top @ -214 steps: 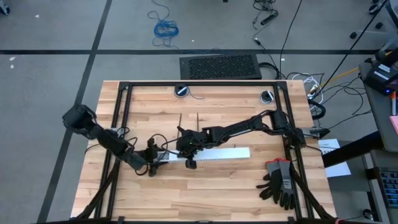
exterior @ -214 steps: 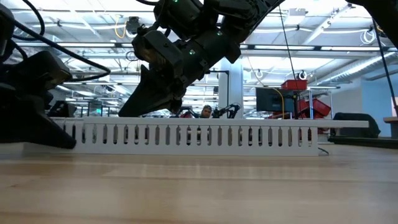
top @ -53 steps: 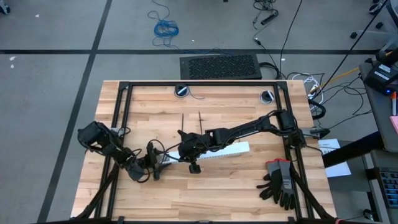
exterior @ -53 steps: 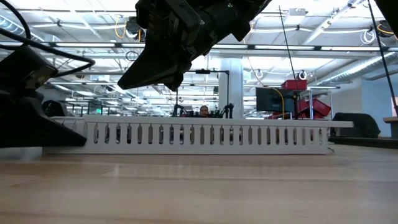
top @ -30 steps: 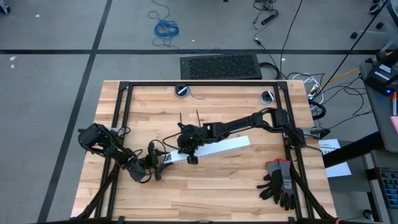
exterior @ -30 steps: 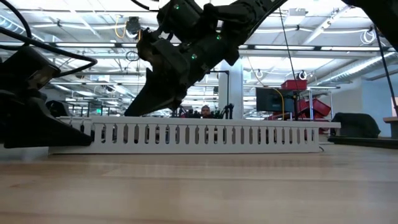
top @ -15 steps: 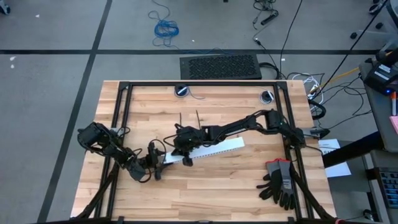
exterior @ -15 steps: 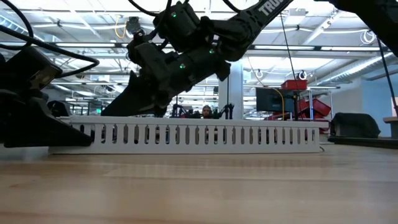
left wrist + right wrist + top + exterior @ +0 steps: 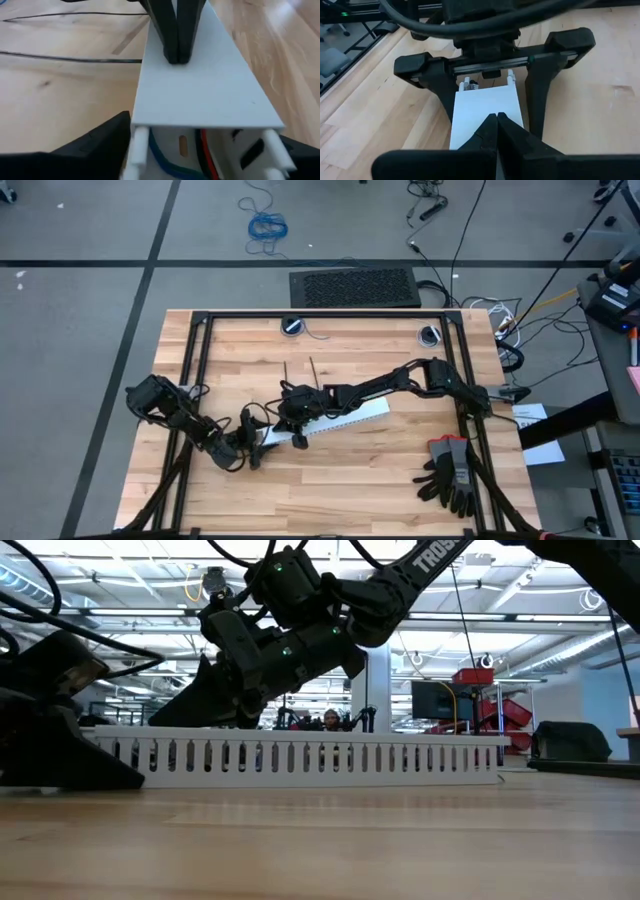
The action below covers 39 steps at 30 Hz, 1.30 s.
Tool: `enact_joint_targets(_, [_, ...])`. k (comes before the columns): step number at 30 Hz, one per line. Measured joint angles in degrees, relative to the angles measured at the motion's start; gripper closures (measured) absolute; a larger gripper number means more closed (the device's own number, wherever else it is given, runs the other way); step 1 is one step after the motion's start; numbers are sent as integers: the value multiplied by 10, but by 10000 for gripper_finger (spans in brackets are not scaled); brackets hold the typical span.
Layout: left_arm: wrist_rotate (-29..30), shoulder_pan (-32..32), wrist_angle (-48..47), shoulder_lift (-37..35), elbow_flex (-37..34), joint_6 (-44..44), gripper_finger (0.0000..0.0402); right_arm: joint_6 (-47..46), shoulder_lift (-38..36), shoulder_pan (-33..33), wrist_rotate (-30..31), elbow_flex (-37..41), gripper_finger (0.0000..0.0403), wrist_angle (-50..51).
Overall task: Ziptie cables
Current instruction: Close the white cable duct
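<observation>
Right wrist view: the right gripper presses its fingers together on the white strip, while the left gripper straddles its end, spread.

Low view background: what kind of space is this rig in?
Probably an open robotics lab or workshop: strip lights along an industrial ceiling, a red equipment cart beside a monitor, and, from above, loose cables on a grey concrete floor.

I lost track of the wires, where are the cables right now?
In the left wrist view the cables sit inside the near end of the white slotted channel, between the left gripper fingers; the shut right gripper presses its lid.
</observation>
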<state>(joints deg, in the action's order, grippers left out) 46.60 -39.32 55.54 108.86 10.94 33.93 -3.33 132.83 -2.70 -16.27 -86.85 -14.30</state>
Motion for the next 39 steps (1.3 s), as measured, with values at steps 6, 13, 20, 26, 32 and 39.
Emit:
enact_joint_targets(6, [5,-14,11,-14,-1,-20,97,-7,-3,0,0,0,403,5])
enact_joint_targets(13, [37,-55,-46,-56,-2,-27,98,-30,-4,9,-12,0,403,16])
enact_joint_targets(20, [70,-85,-78,-58,-2,31,98,-31,-5,18,-15,0,403,21])
enact_joint_targets(26, [106,-107,-88,-58,-2,59,98,-31,-5,21,-12,1,403,26])
enact_joint_targets(32, [144,-114,-88,-58,-2,63,106,-36,-5,22,-18,1,403,25])
enact_joint_targets(39, [140,-113,-88,-59,-1,72,155,-58,-7,20,-39,2,403,14])
